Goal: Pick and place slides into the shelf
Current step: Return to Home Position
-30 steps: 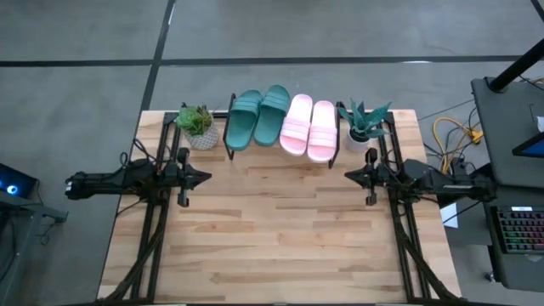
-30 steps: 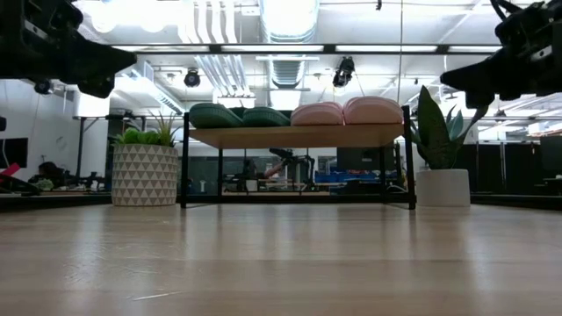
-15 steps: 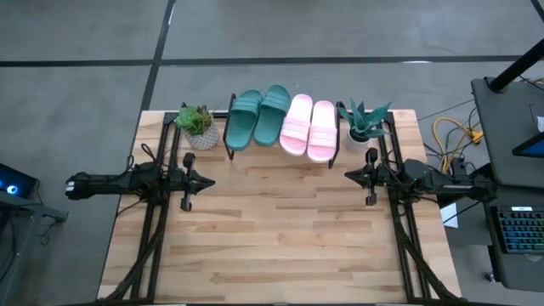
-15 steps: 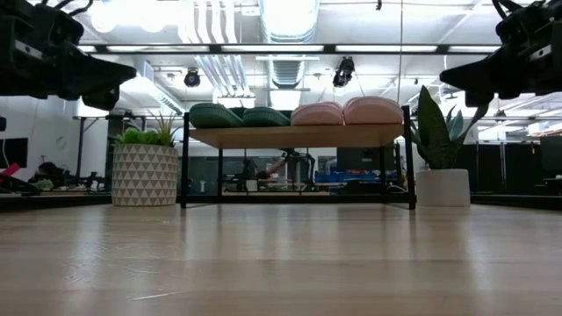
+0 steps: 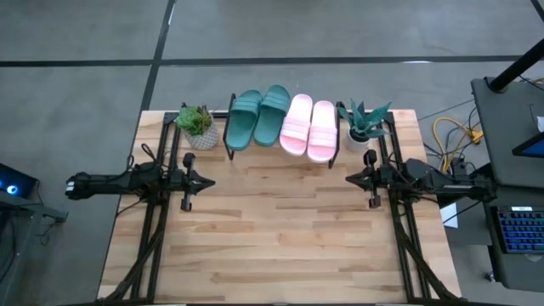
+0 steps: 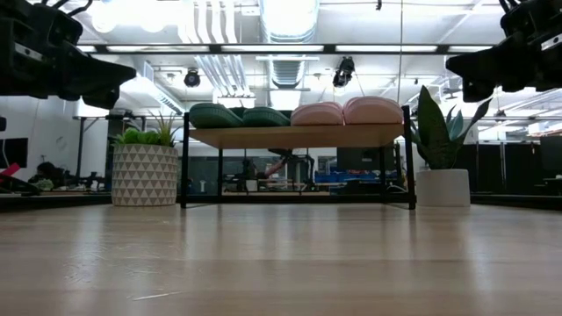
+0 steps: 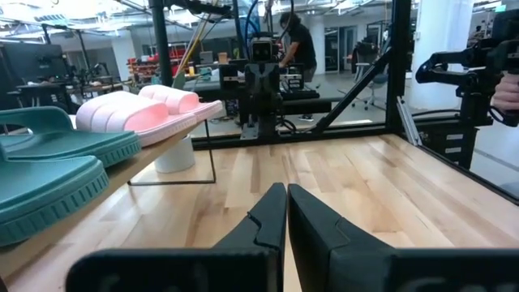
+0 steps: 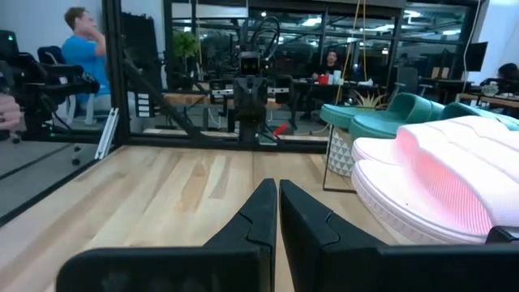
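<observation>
Judging by the wooden surface (image 5: pixel 280 246), on which no sandal is seen lying loose, the placing is taken as done: the shelf (image 6: pixel 299 136) at its far edge is filled by all four slides, the dark green pair (image 5: pixel 259 116) on its left half and the light pink pair (image 5: pixel 308 127) on its right. The left pincer (image 7: pixel 286 191) and right pincer (image 8: pixel 277 186) are held above the surface's two sides, well apart from the shelf, each closed finger to finger on nothing, so only the parking of the arms is judged outstanding.
</observation>
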You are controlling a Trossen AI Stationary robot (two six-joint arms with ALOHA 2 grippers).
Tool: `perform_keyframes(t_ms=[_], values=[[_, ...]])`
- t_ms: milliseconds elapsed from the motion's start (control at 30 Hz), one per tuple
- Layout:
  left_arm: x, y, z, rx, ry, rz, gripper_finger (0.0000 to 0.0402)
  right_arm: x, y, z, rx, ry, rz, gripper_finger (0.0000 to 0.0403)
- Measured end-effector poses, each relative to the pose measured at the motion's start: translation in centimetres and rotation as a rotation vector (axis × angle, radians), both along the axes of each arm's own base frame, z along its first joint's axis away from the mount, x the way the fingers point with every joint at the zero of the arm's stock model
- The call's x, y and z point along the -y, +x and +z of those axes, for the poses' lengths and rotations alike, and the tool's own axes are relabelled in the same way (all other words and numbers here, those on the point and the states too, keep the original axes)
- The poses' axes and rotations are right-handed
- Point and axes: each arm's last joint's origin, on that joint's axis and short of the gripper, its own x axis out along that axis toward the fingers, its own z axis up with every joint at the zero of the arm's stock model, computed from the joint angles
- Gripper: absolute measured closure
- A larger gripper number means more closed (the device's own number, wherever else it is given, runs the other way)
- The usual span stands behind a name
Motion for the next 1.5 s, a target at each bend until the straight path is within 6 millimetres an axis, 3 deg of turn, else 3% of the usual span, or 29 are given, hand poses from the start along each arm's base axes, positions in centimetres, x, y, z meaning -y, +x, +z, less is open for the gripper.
perform_keyframes(t_ms=[367,567,1500], values=[[0.00,-0.01,0.03,0.002,0.007,0.000,0.0402,0.00,0.02,-0.11,-0.012,0.004,-0.001,0.0394],[-0.01,0.00,0.06,0.004,0.099,0.002,0.0402,0.01,0.12,-0.26,-0.030,-0.004,-0.002,0.0394],[0.00,0.02,0.16,0.021,0.101,0.003,0.0402,0.01,0.21,-0.35,-0.042,-0.004,-0.002,0.0394]])
